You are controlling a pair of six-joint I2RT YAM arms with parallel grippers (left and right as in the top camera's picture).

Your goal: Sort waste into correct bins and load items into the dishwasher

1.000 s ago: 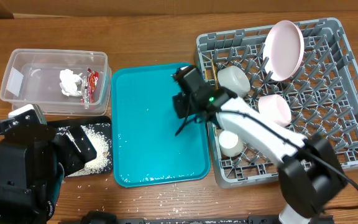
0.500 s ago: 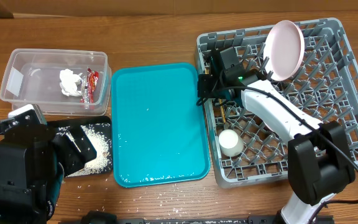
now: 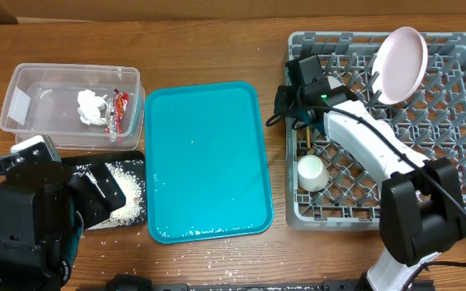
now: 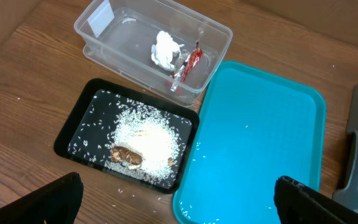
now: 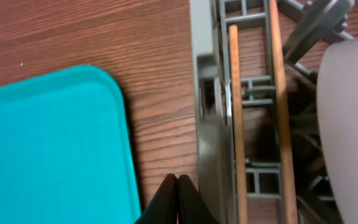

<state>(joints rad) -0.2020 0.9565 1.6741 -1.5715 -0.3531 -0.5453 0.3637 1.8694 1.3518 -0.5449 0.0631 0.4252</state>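
Observation:
My right gripper (image 5: pixel 178 186) is shut and empty. It sits over bare wood at the left wall of the grey dish rack (image 3: pixel 459 206), also in the overhead view (image 3: pixel 285 109). The wooden chopsticks (image 5: pixel 235 124) lie loose in the rack beside a pale bowl (image 5: pixel 353 124). A pink plate (image 3: pixel 401 52) stands in the rack, and a white cup (image 3: pixel 311 172) sits near its left side. The clear tub (image 4: pixel 98 46) holds the white tissue (image 4: pixel 165 48) and red wrapper (image 4: pixel 191 61). The black tray (image 4: pixel 86 121) holds rice and a brown scrap (image 4: pixel 126 155). My left gripper (image 4: pixel 179 202) is open above it.
The teal tray (image 3: pixel 209 162) lies between the bins and the rack, with a few rice grains on it. Loose grains are scattered on the wood near the table's front edge. My right arm (image 3: pixel 362 149) stretches across the rack's left half.
My right gripper moved from over the teal tray to the left wall of the rack. The rack has slid to the right. The left arm has not moved.

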